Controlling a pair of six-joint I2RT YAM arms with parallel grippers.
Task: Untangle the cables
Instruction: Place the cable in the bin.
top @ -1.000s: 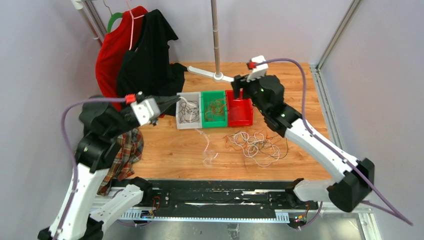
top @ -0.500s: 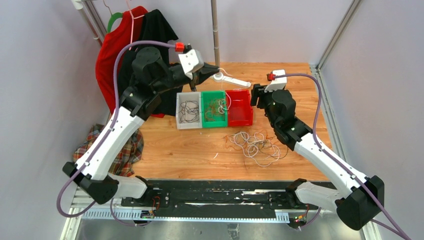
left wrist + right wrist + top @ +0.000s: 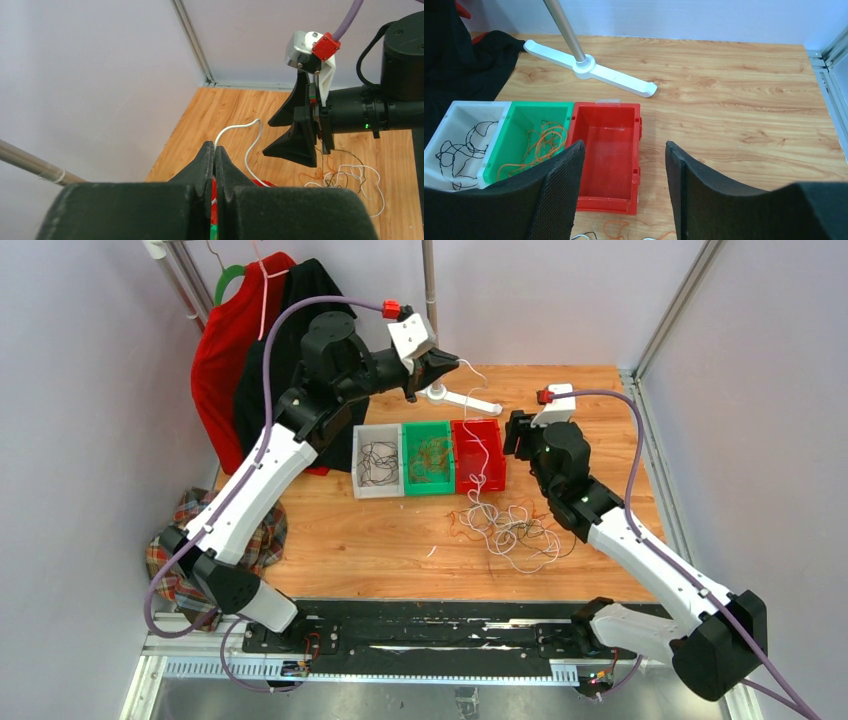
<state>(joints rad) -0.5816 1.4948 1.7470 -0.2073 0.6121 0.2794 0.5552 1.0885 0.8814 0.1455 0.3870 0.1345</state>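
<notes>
My left gripper (image 3: 450, 362) is up high near the back of the table (image 3: 620, 430). Its jaws are pressed tight on a single white cable (image 3: 237, 126). In my wrist view the fingers (image 3: 200, 167) meet, with that one strand curling out from the tip. The strand drops down across the red bin (image 3: 495, 480) and runs into the tangle (image 3: 512, 530) of white, orange and black cables. That tangle lies on the wood just in front of the bins.

My right gripper (image 3: 624, 146) is spread wide with nothing between its pads (image 3: 566, 185). It hovers by the right side of the red bin.

Bin count is three, in a touching row. The white bin (image 3: 454, 106) holds black wires (image 3: 459, 150), the green bin (image 3: 519, 106) holds orange wires (image 3: 536, 145), and the red one is the third.

One white stand foot (image 3: 589, 70) sits behind them. Two garments hang at the back left, a red garment (image 3: 225, 340) and a black garment (image 3: 300, 330). One plaid cloth (image 3: 268, 530) lies off the table's left edge.
</notes>
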